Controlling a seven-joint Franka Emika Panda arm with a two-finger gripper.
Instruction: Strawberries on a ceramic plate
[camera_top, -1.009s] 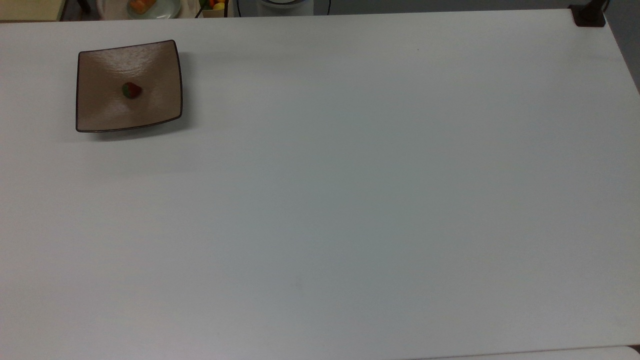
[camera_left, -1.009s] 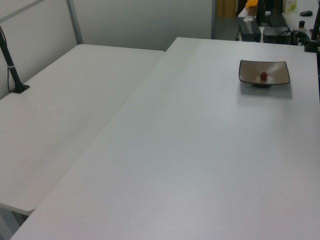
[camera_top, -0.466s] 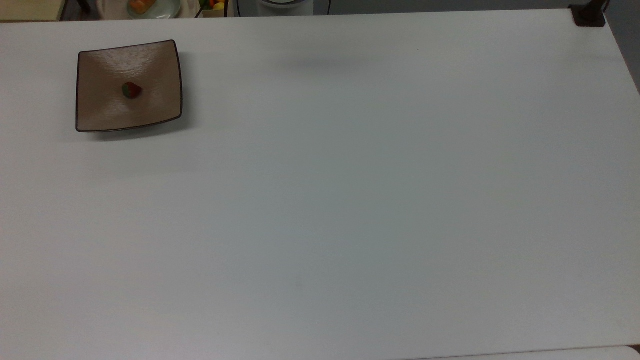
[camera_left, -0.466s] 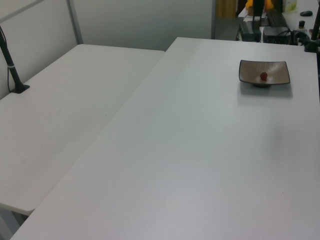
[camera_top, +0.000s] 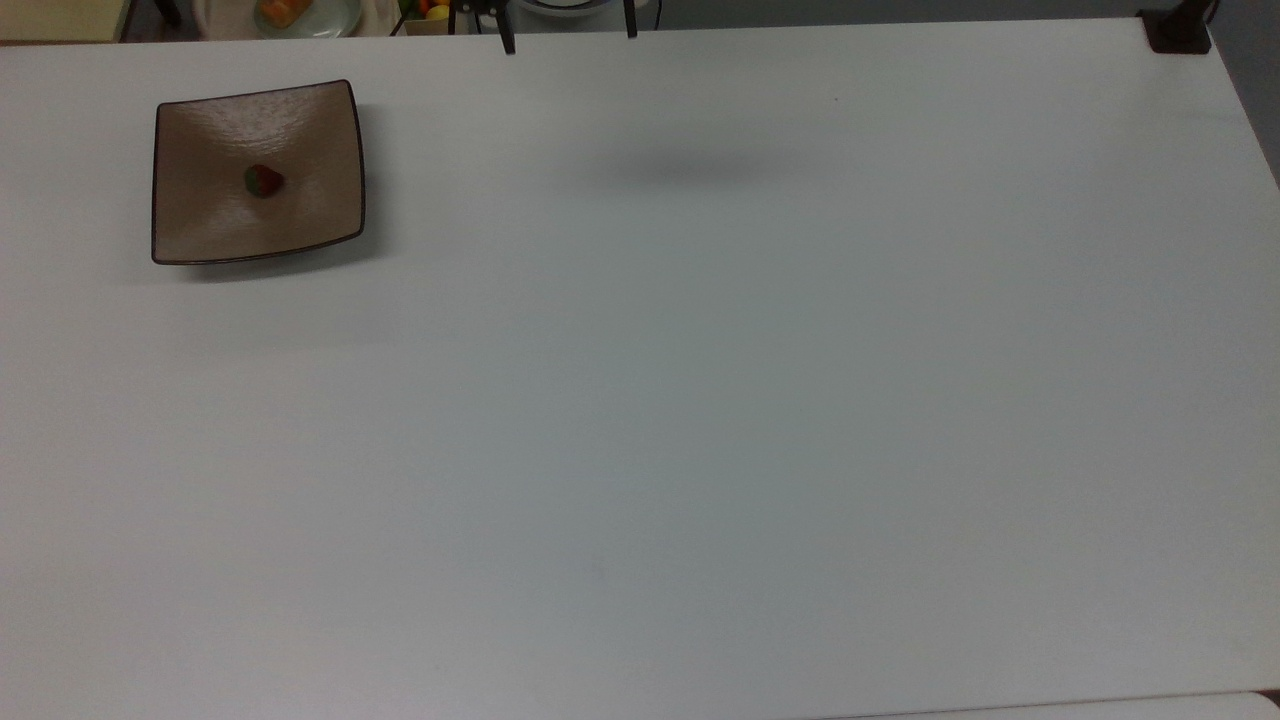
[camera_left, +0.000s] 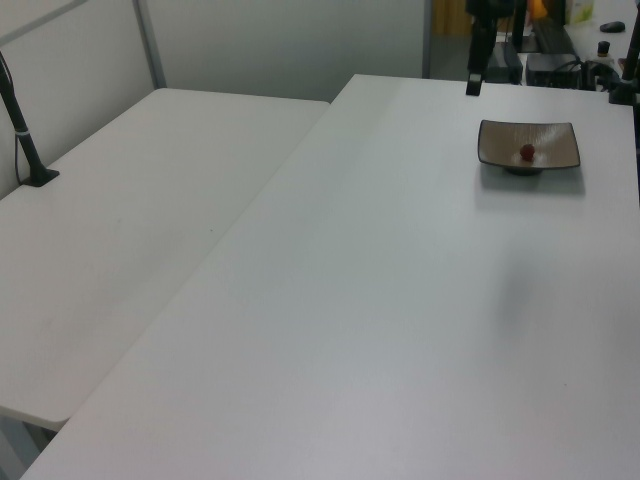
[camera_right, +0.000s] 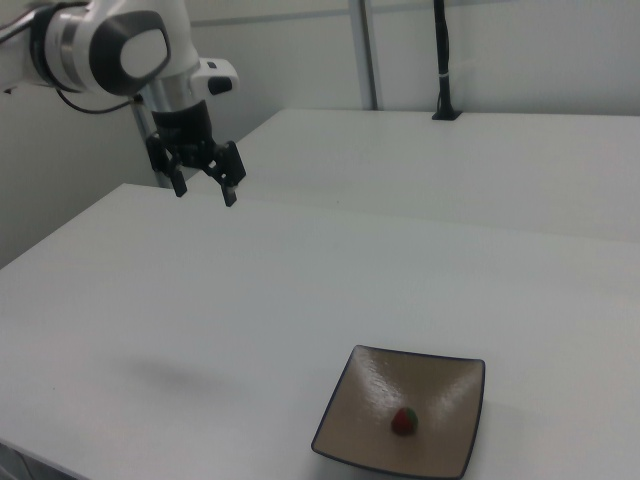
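A small dark red strawberry with a green cap lies in the middle of the square tan-brown ceramic plate, at the top view's upper left. The same plate holds the strawberry at the left view's far right. In the right view the strawberry rests on the plate at the bottom. My gripper hangs high above the table's far side, open and holding nothing, well apart from the plate. It also shows as the gripper at the top view's upper edge and the gripper in the left view.
A pale round plate with orange food and a box of fruit sit beyond the table's far edge. A black clamp grips the table corner. A second white table adjoins, with a black post.
My gripper has come into the top view's upper edge and the left view's top. Its shadow on the table has darkened and shifted. The plate and the strawberry have not moved.
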